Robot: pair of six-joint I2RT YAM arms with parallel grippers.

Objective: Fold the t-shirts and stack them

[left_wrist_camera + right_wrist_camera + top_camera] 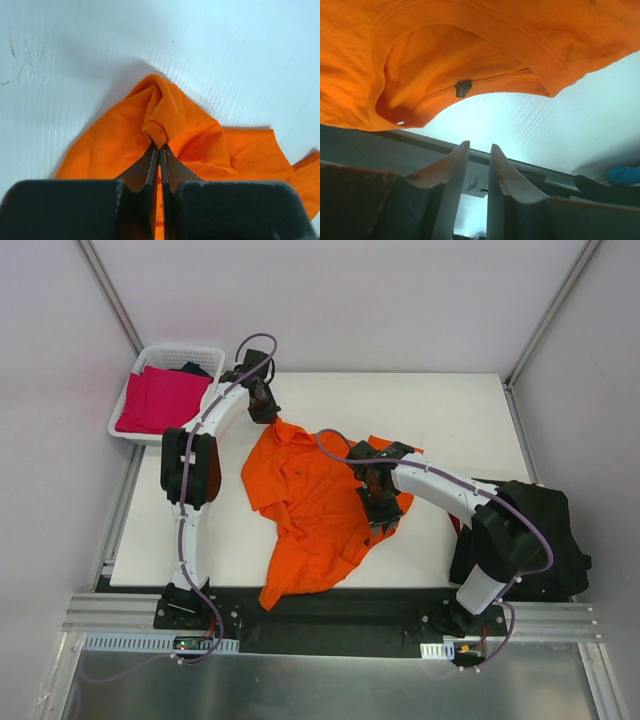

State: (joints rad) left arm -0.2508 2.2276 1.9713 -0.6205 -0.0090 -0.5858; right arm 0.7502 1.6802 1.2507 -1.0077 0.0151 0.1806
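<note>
A bright orange t-shirt (305,505) lies crumpled across the middle of the white table (450,410), its lower hem hanging over the near edge. My left gripper (264,408) is at the shirt's far left corner. In the left wrist view that gripper (160,146) is shut on a bunched fold of the orange cloth (165,117). My right gripper (381,508) hovers over the shirt's right side. In the right wrist view its jaws (479,146) stand a narrow gap apart with nothing between them, below the orange collar (470,45) and its label.
A white lattice basket (128,430) at the far left holds a magenta-pink shirt (160,400) and something dark. Black shirts (545,530) are heaped by the right arm's base at the table's right edge. A metal rail runs along the near edge (330,625).
</note>
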